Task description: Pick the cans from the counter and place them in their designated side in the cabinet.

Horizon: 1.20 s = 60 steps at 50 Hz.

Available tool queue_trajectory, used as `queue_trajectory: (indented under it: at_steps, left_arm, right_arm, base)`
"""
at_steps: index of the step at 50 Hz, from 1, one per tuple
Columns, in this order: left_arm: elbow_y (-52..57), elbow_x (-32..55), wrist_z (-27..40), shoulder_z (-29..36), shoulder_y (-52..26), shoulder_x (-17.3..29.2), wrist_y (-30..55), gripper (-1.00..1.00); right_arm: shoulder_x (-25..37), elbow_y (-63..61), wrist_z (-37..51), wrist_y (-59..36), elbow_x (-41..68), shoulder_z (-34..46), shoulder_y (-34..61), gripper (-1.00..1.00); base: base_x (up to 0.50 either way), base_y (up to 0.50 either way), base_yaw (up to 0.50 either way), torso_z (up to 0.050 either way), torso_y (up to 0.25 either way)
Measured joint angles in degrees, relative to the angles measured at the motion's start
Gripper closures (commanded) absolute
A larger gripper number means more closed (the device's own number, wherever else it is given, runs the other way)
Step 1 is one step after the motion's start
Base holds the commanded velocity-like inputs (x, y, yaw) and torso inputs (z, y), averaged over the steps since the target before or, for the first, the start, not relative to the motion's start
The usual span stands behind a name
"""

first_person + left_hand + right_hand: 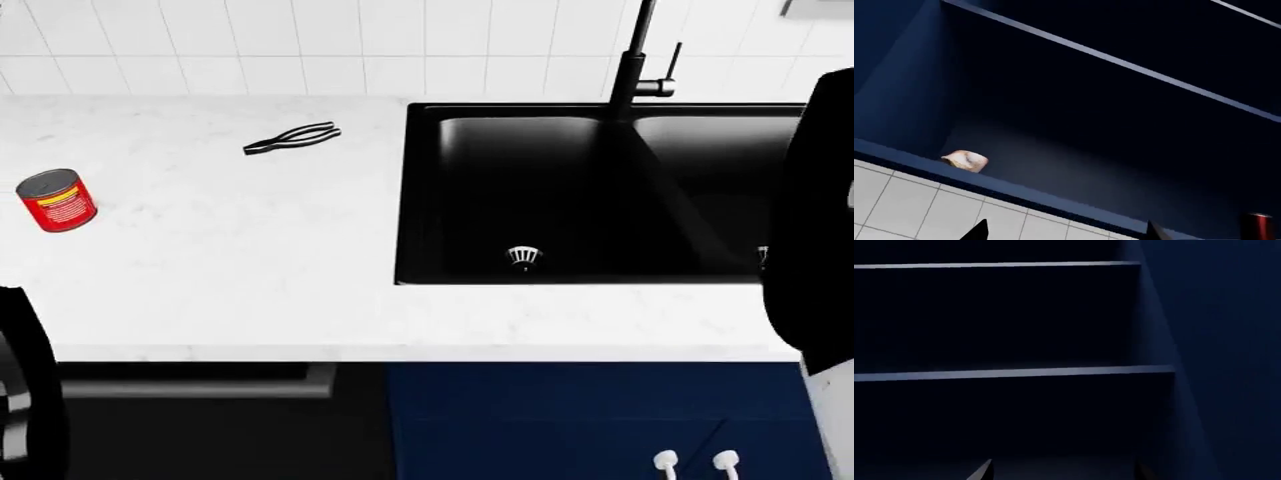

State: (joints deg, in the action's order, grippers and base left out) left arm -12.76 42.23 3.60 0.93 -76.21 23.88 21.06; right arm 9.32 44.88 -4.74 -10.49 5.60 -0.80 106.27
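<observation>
White marbled surface (240, 270) runs beside a black double sink (587, 190), and on it, near its left end, the red can (56, 200) with the yellow label stands upright, well apart from the black tongs (294, 138); it is not yet moved. Only the left wrist view shows a dark red can (1259, 226) already standing on the navy cabinet's (1074, 145) bottom shelf, apart from a pale crumpled object (966, 161). Each wrist view shows just two dark fingertips; both end effectors look spread and empty, raised toward the shelves, likely around a placement.
</observation>
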Motion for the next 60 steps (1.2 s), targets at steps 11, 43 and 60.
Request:
queue_trajectory:
  at_steps: [11,43,60]
  left_arm:
    - [4.9,4.2,5.0,-3.8,4.2,-0.9,1.2,-1.00]
    - [23.2,11.9,17.9,-8.2,31.4,-3.1,6.5,-1.00]
    - [27.9,5.9,19.5,-4.1,41.7,-1.6,6.4,-1.00]
  right_arm:
    - [-0.3,-25.0,3.3,-6.8,3.9,-3.8,-17.7,-1.00]
    - [-0.8,-61.1,12.5,-26.2,8.0,-9.8,-57.9,-1.00]
    - [-2.3,-63.5,14.1,-25.6,8.2,-9.6,-70.5,-1.00]
  base:
    - [0.00,0.00,0.00,0.000,0.000]
    - [0.00,0.00,0.00,0.000,0.000]
    - [0.00,0.00,0.00,0.000,0.000]
